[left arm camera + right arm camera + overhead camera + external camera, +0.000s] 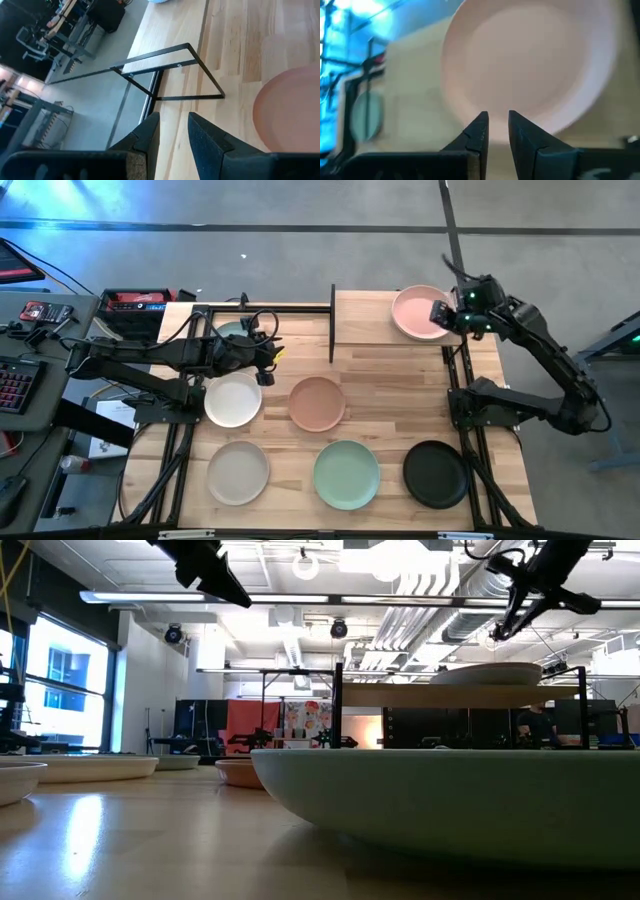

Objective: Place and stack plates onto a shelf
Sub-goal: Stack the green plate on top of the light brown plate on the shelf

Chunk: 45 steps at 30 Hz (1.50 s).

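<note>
Looking down, the pink plate [421, 312] lies on the shelf [400, 332] with the right gripper [447, 317] at its rim, and the right wrist view shows those jaws slightly parted and empty just off the plate, so a low retreat could drag it off the board.

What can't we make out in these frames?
- Teal plate: high view, mostly hidden under the left arm.
- Left hand: high view, fingers too small; it hangs above the table.
- Pink plate: right wrist view, blurred; the right hand is open beside it.
</note>
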Each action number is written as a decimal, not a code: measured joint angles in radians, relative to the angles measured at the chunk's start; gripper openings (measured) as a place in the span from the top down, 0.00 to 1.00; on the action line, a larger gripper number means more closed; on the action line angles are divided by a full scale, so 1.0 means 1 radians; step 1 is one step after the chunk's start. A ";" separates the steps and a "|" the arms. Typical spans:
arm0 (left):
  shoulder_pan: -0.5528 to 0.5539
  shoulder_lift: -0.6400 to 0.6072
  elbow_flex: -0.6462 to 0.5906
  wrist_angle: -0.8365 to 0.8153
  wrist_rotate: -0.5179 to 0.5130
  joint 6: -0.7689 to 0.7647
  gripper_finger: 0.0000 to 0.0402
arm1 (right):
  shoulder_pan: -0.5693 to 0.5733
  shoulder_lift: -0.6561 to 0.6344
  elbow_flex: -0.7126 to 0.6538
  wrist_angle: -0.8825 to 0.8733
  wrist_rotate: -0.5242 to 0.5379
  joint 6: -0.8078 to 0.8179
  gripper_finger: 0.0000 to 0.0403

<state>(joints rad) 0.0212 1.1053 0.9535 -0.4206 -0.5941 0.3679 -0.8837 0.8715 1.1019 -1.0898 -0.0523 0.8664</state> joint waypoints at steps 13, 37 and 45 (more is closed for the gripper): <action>0.000 0.000 0.000 -0.099 0.104 -0.301 0.78 | 0.487 0.027 0.000 0.017 0.038 0.301 0.87; -0.002 0.000 -0.001 -0.266 0.415 -0.706 0.78 | 1.294 0.575 0.000 0.385 0.149 0.957 0.87; -0.002 0.002 -0.044 -0.276 0.493 -0.760 0.78 | 1.404 0.689 0.000 0.434 0.147 1.139 0.87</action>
<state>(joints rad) 0.0193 1.1078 0.9094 -0.6968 -0.1008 -0.3923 0.5200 1.5607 1.1019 -0.6559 0.0944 2.0057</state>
